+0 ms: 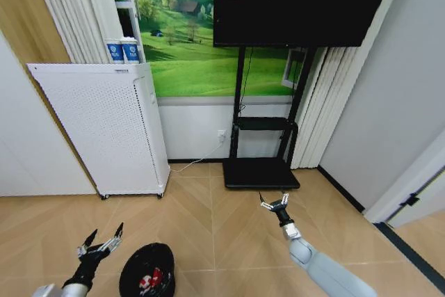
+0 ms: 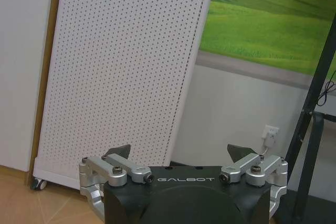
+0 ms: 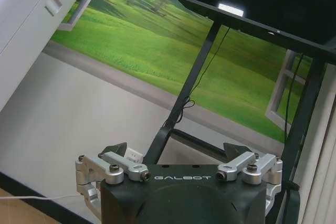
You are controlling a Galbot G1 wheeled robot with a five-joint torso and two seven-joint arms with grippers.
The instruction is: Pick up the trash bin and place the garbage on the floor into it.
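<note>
In the head view, trash bin (image 1: 147,272) holds red garbage (image 1: 147,282).

Right end effector (image 3: 180,153) spread wide, facing TV stand (image 3: 186,93), meadow mural (image 3: 157,40)

The left claw (image 1: 102,237) is held low at the near left, its fingers spread apart and empty. The right claw (image 1: 275,203) reaches farther forward on an extended arm, its fingers likewise spread, gripping nothing.
</note>
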